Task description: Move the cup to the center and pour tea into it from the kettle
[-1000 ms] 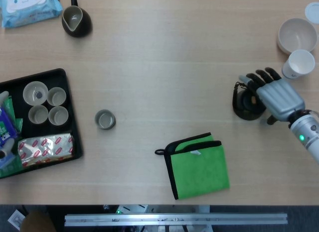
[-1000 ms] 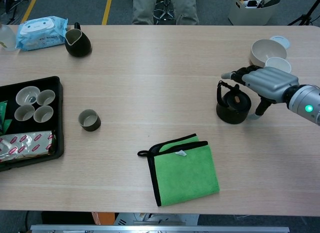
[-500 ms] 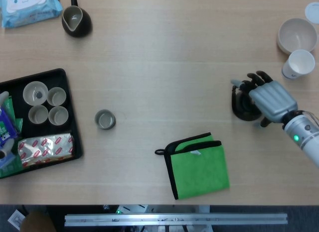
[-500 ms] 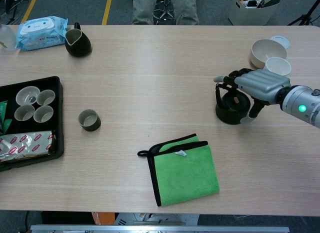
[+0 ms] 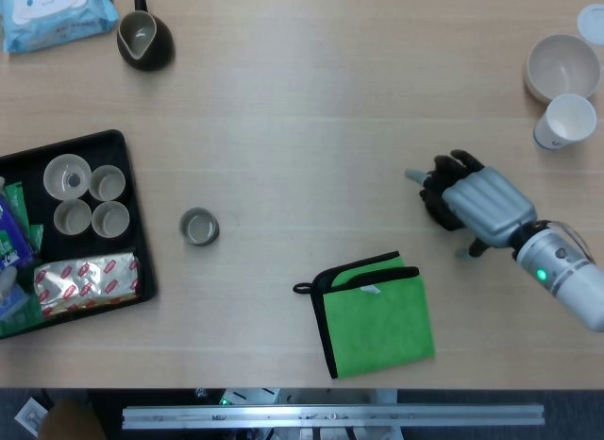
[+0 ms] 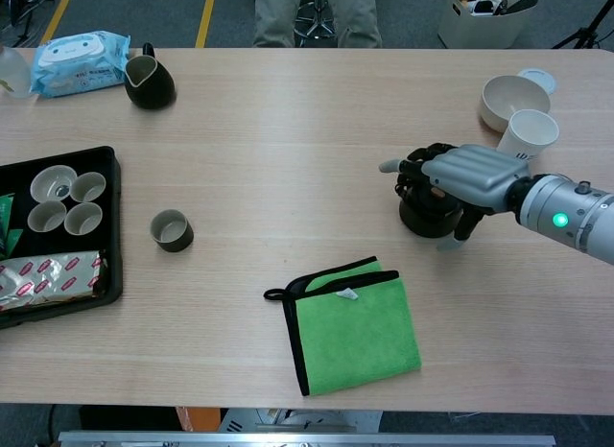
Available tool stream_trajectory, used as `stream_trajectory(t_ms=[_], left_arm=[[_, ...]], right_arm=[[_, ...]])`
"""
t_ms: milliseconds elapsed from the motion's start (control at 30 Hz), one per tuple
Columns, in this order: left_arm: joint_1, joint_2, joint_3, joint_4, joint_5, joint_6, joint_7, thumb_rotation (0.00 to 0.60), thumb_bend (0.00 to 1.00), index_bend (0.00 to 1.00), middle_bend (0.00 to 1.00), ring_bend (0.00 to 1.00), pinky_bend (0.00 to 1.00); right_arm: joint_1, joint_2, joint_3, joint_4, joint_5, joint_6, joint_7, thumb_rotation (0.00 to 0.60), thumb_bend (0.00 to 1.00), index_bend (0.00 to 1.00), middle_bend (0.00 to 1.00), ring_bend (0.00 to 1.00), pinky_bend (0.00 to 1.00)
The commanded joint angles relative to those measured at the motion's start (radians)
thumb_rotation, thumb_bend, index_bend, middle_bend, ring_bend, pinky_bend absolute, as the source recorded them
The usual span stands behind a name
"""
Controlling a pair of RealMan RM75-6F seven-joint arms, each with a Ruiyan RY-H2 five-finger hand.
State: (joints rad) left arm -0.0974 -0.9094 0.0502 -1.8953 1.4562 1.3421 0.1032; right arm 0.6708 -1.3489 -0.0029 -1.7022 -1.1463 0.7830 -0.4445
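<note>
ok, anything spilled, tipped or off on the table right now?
Nothing spilled or tipped. The kettle stands upright under the right hand, and the cup sits upright left of the green cloth, not yet at the center. The cloth lies folded and slightly askew.

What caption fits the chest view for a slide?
Right hand over the dark kettle, lone cup waiting left of the green cloth.
</note>
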Motion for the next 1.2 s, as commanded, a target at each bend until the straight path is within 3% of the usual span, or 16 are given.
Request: stream_trajectory(t_ms=[33, 567, 933, 1200], left_arm=[[0.001, 0.000, 0.001, 0.001, 0.000, -0.001, -0.001, 0.600, 0.28, 0.05, 0.03, 0.02, 0.02], [-0.003, -0.004, 0.003, -0.002, 0.008, -0.009, 0.005, 0.600, 0.28, 0.05, 0.03, 0.02, 0.02], [0.000, 0.008, 0.007, -0.010, 0.015, -0.007, -0.011, 0.600, 0.28, 0.05, 0.03, 0.02, 0.02], [0.001, 0.012, 0.011, -0.006, 0.018, -0.011, -0.023, 0.600, 0.28, 0.05, 0.03, 0.02, 0.02]], right_arm=[[0.004, 0.013, -0.013, -0.018, -0.023, -0.008, 0.012, 0.600, 0.00, 0.00, 0.21, 0.05, 0.00], [-0.061, 0.152, -0.098, -0.106, -0.202, 0.074, 0.090, 0.600, 0.00, 0.00, 0.24, 0.05, 0.00], [-0.069, 0.091, -0.063, -0.086, -0.194, 0.108, 0.059, 0.600, 0.00, 0.00, 0.19, 0.05, 0.00], [-0.073, 0.019, -0.037, -0.059, -0.143, 0.166, -0.114, 0.600, 0.00, 0.00, 0.19, 0.05, 0.00]])
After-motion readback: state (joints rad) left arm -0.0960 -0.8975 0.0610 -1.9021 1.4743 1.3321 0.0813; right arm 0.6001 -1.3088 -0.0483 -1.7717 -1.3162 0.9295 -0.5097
